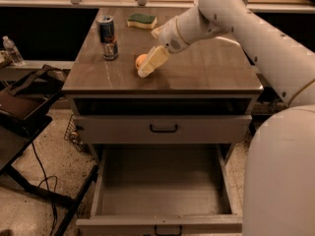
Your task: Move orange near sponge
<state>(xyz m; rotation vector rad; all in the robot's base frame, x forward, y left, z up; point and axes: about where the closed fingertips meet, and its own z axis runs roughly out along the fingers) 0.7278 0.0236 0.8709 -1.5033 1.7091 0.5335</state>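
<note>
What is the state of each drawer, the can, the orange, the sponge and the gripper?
Upper drawer: closed.
Lower drawer: pulled open.
Can: upright on the table.
Orange: on the table, partly hidden behind the gripper.
Sponge: flat, green side up, apart from the orange.
Gripper: low at the orange.

Claw (pixel 146 69) at orange (pixel 140 60), can (pixel 107 36) left, sponge (pixel 142 20) behind, all on table (pixel 206 75).

Orange (pixel 140 60) half hidden behind end effector (pixel 146 69)
</note>
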